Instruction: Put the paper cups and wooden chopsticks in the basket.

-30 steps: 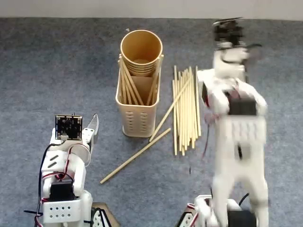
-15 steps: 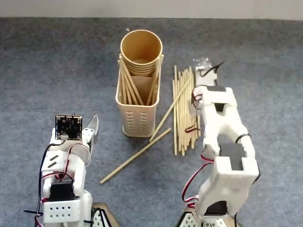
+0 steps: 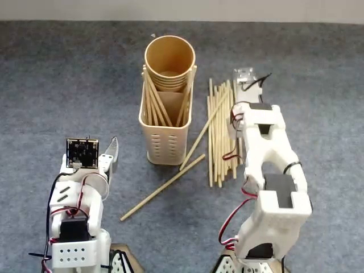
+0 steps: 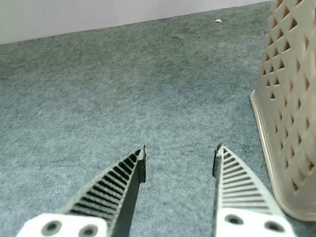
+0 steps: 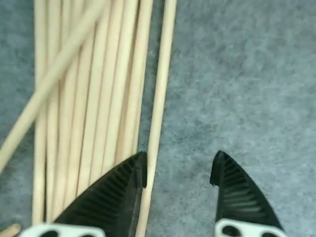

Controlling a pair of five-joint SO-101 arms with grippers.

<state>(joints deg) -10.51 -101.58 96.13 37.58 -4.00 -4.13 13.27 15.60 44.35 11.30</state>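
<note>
Wooden chopsticks beneath right pincer, spread apart, empty | left pincer spread, empty, beside basket

The left gripper sits in the foreground, its two dark ribbed fingers spread apart with nothing between them, above grey carpet. At the frame's edge, just beside one finger, stands the beige basket, its wall pierced with diamond holes. A pale wall runs across the background.

basket partly beyond the edge
</note>
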